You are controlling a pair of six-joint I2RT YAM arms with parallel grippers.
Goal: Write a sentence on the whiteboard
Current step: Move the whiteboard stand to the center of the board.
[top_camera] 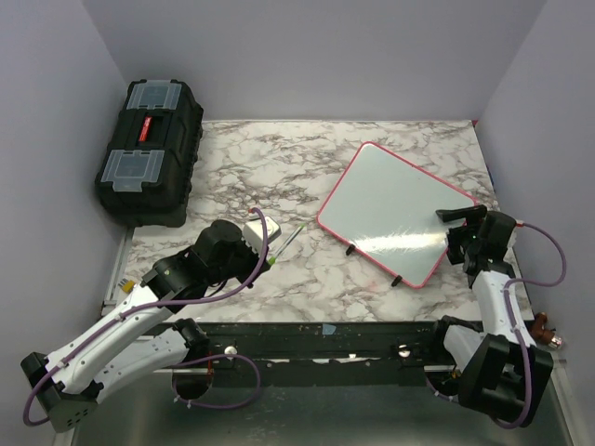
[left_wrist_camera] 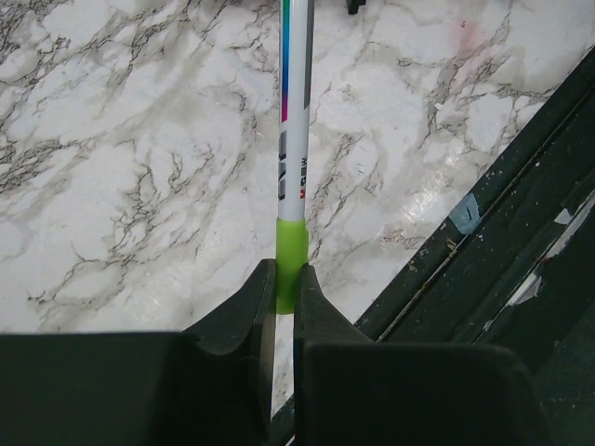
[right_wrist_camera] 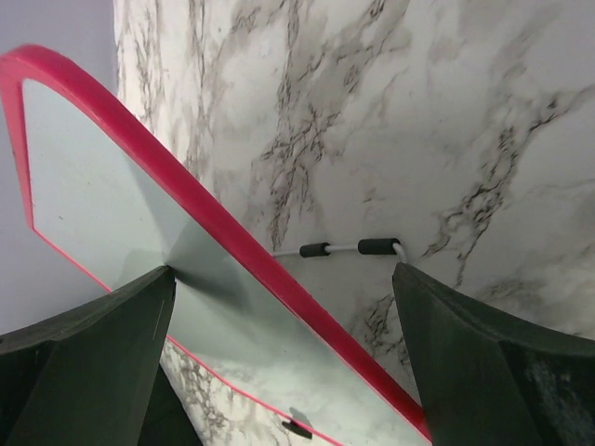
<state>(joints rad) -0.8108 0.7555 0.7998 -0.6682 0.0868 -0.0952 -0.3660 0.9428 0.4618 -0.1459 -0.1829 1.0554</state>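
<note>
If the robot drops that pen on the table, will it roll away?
Probably, a bit: the pen has a round, smooth barrel, and the marble table looks flat and slick. It looks stiff and straight, so it should not bend. The left gripper pinches only its green end, so it might swivel when pressed.

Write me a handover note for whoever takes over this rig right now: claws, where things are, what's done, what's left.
Left claw: shut on the green end of the marker, whose barrel points toward the whiteboard.
Right claw: open, straddling the whiteboard's right edge, not clamped.
Whiteboard: on the marble table, blank.
Done: marker in grip.
Left: all the writing.
</note>
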